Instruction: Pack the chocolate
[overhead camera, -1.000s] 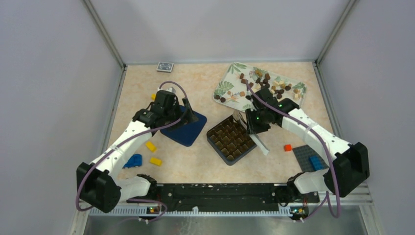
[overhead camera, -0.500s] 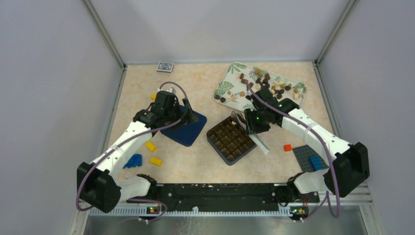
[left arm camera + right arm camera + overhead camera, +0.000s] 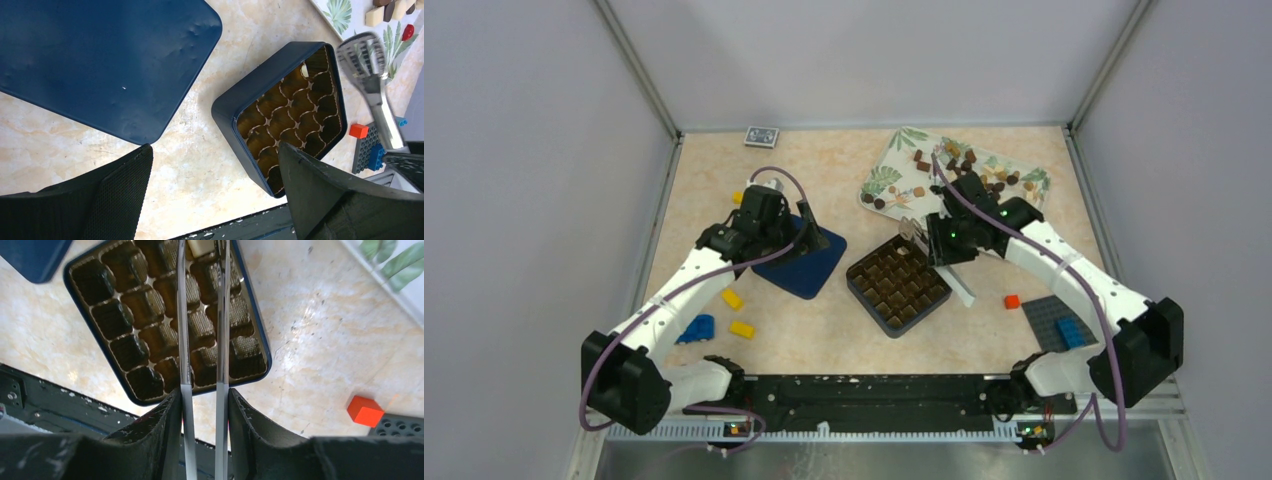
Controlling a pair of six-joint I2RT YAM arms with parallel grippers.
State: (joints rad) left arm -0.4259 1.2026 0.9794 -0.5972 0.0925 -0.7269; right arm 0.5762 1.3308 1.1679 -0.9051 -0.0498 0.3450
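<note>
The chocolate (image 3: 969, 165) lies as many small brown and cream pieces on a leaf-print tray (image 3: 894, 160) at the back right. A dark blue box (image 3: 898, 285) with brown cells stands mid-table. One cream piece (image 3: 201, 246) sits in its far corner cell, also seen in the left wrist view (image 3: 304, 70). My right gripper (image 3: 946, 250) is shut on metal tongs (image 3: 182, 340), whose tips (image 3: 911, 228) hover over the box's far corner. My left gripper (image 3: 212, 150) is open and empty above the blue lid (image 3: 809, 262).
Yellow bricks (image 3: 732, 298) and a blue toy car lie near the left arm. A red brick (image 3: 1011, 301) and a grey baseplate (image 3: 1049, 318) lie right of the box. A small card box (image 3: 760, 136) sits at the back wall.
My right arm has raised the tongs a little over the box. A cream piece now lies in the box's far corner cell. The left arm has not moved.
</note>
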